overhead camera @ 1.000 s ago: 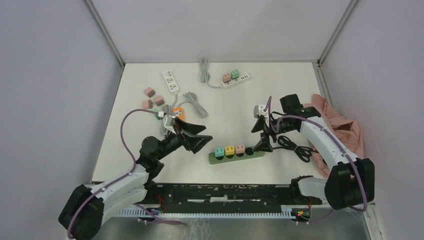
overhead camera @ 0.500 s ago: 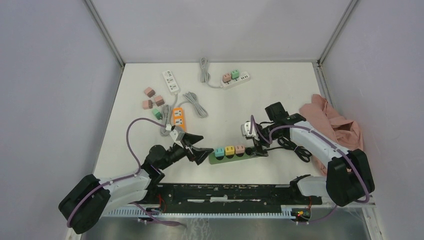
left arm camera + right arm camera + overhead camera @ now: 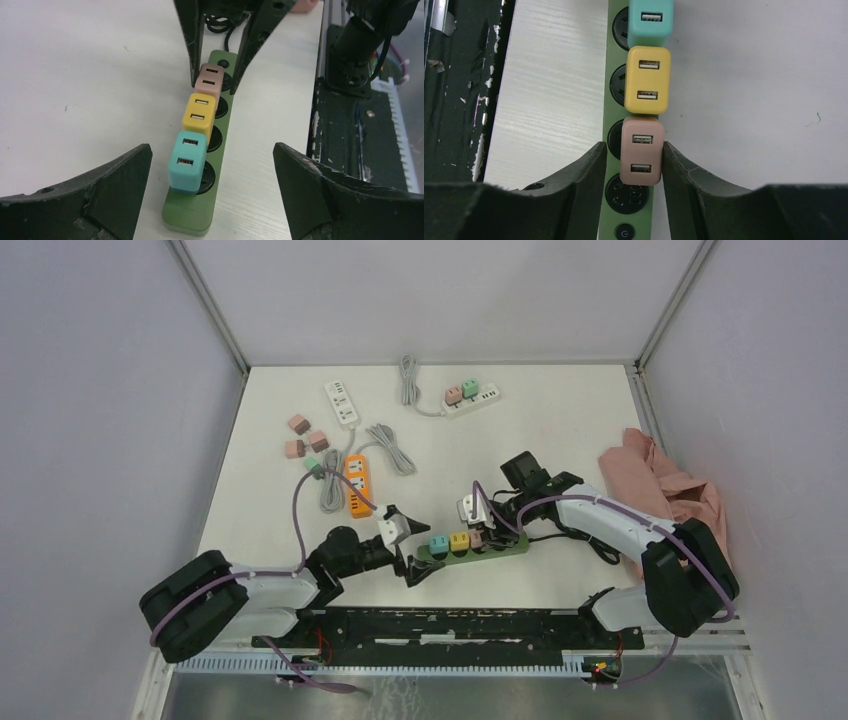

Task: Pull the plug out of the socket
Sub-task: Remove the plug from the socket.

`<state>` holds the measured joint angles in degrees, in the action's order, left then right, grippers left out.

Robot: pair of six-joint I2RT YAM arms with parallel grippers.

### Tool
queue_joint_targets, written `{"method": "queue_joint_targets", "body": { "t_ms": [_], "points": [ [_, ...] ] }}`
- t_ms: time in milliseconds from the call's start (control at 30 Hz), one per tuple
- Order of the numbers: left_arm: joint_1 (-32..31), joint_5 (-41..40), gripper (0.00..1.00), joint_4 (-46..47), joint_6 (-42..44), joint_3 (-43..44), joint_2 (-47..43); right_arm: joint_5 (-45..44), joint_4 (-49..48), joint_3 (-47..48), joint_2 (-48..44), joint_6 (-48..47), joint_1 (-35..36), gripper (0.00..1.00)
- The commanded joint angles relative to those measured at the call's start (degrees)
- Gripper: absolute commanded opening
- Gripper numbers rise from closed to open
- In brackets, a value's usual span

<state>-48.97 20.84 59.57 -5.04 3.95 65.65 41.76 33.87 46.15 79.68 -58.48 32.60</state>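
Observation:
A green power strip (image 3: 500,548) (image 3: 190,220) (image 3: 611,220) lies near the table's front edge with teal (image 3: 438,544) (image 3: 187,160), yellow (image 3: 459,540) (image 3: 647,80) and pink (image 3: 479,537) (image 3: 210,82) (image 3: 641,150) plugs in it. My right gripper (image 3: 480,530) (image 3: 634,145) is closing around the pink plug. One finger presses the plug's side, and the other stands at the strip's edge with a thin gap to the plug. My left gripper (image 3: 405,543) (image 3: 210,150) is wide open, its fingers well apart on either side of the strip's teal-plug end, touching nothing.
An orange strip (image 3: 356,478), a white strip (image 3: 341,403), another white strip carrying plugs (image 3: 470,400) and loose plugs (image 3: 300,437) lie farther back. The green strip's black cable (image 3: 590,535) coils to the right near a pink cloth (image 3: 670,485). A black rail (image 3: 450,625) borders the near edge.
Both arms swung in to the green strip. The right gripper dropped over the pink plug and its jaws narrowed onto it. The left gripper moved right to the strip's end, staying open.

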Motion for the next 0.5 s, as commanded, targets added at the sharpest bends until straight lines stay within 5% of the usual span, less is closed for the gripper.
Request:
{"method": "queue_joint_targets", "body": {
  "t_ms": [0, 200, 467],
  "points": [
    [-3.8, -3.7, 0.97, -3.9, 16.5, 6.1, 4.9, -1.1, -1.3, 1.3, -0.1, 0.6, 0.9, 0.45],
    [-3.9, -2.1, 0.90, -5.5, 20.5, 12.2, 14.4, -1.3, -1.0, 1.6, 0.0, 0.3, 0.9, 0.28],
    [-3.9, 1.6, 0.67, -7.0, 19.4, 17.5, 22.6, -1.2, -0.6, 1.7, 0.3, 0.1, 0.9, 0.20]
  ]
}}
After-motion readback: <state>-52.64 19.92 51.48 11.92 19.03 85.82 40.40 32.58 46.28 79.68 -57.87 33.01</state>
